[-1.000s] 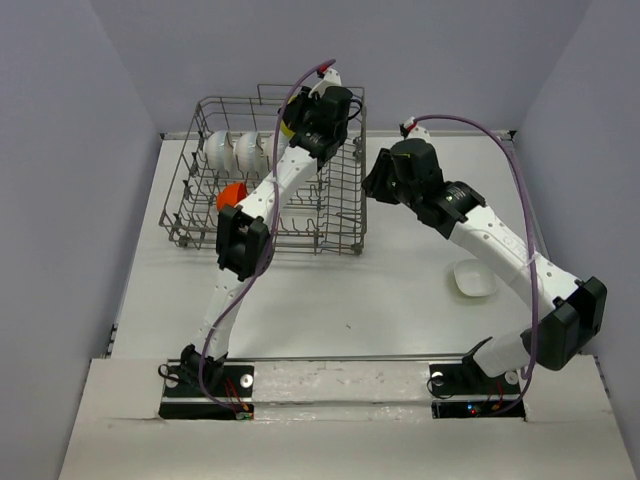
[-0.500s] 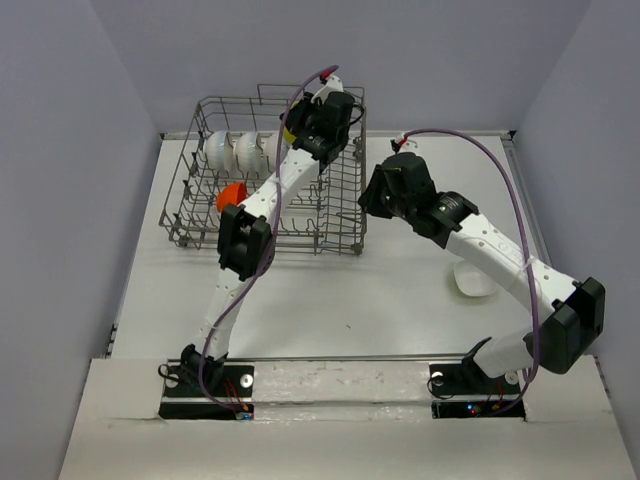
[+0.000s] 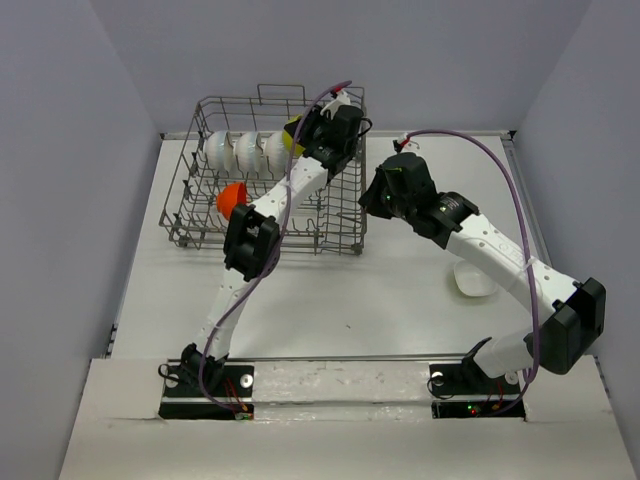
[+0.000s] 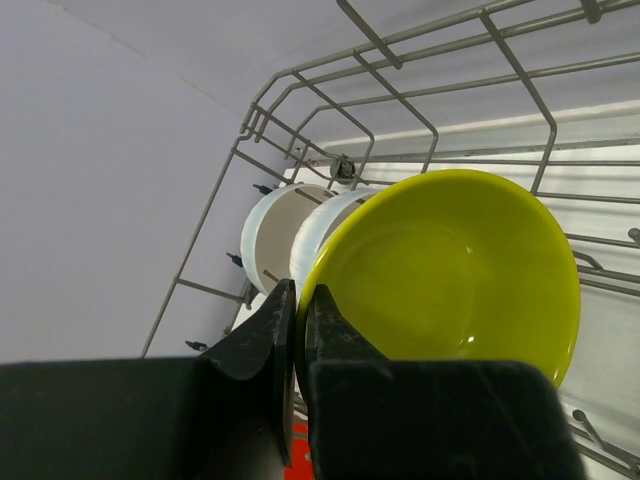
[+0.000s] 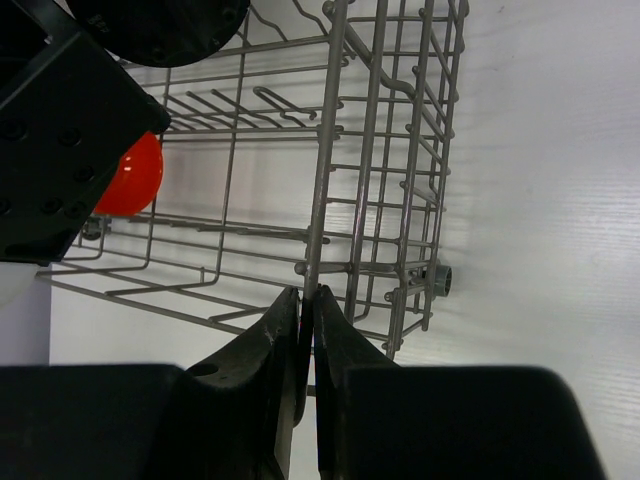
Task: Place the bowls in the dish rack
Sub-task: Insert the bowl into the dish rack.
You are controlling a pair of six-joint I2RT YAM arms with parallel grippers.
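White table [image 3: 330, 290], lilac walls [image 3: 60, 150]: left jaws pinch yellow bowl [image 4: 450, 270], right jaws clamp dish rack [image 5: 322, 160].

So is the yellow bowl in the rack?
In, on edge: yellow bowl inside the rack wires beside the white bowls, left gripper shut on its rim.

In the top view the yellow bowl [image 3: 291, 134] is being largely covered by the left arm [image 3: 300, 183], and the white bowl [image 3: 470, 286] is being partly overlapped by the right arm [image 3: 492, 248]. In the right wrist view the orange bowl [image 5: 135, 178] is being half masked by the left arm, and the dish rack [image 5: 321, 150] is being cut off at the top edge.
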